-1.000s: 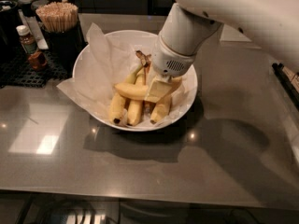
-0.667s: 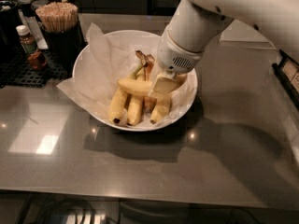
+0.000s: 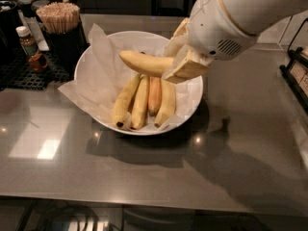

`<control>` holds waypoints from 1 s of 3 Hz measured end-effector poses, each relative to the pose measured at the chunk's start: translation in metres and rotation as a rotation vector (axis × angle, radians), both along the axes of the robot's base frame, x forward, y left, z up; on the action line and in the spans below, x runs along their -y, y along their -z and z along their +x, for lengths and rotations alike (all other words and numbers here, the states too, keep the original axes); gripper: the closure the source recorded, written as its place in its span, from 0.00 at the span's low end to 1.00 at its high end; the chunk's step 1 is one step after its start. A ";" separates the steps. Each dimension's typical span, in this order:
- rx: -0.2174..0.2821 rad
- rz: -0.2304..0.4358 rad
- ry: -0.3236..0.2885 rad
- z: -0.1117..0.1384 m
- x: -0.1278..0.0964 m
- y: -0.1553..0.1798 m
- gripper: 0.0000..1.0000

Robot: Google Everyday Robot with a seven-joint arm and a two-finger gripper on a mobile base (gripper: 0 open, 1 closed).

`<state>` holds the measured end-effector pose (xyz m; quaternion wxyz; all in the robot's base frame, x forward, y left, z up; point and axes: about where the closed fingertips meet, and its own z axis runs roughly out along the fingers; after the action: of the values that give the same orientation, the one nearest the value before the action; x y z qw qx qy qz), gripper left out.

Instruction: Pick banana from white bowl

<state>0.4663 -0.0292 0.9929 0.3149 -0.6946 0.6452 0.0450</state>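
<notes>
The banana [image 3: 144, 62], plump, curved and yellow, hangs in the air above the white bowl [image 3: 192, 97], held at its right end. My gripper [image 3: 179, 64] is shut on the banana, its cream fingers [image 3: 190, 67] clamped around it, with the white arm reaching in from the upper right. The bowl is wide, shallow and lined with crinkled white paper [image 3: 103, 61]. A bunch of slimmer bananas [image 3: 144, 100] still lies in the bowl below the held one.
A dark cup of wooden sticks [image 3: 58, 20] and a small sauce bottle [image 3: 30, 44] stand on a black mat [image 3: 24, 73] at the back left. A dark rack [image 3: 296, 73] sits at the right edge. The grey counter [image 3: 144, 177] spreads in front.
The gripper, down among the bananas in the bowl before, has risen with the single banana, which now hangs above the bunch.
</notes>
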 end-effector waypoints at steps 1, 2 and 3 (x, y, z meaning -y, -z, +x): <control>0.115 0.069 -0.072 -0.033 0.003 -0.046 1.00; 0.214 0.131 -0.152 -0.069 0.007 -0.084 1.00; 0.272 0.146 -0.230 -0.082 -0.008 -0.100 1.00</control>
<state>0.3844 -0.0215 1.0927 0.4418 -0.7387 0.5079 0.0332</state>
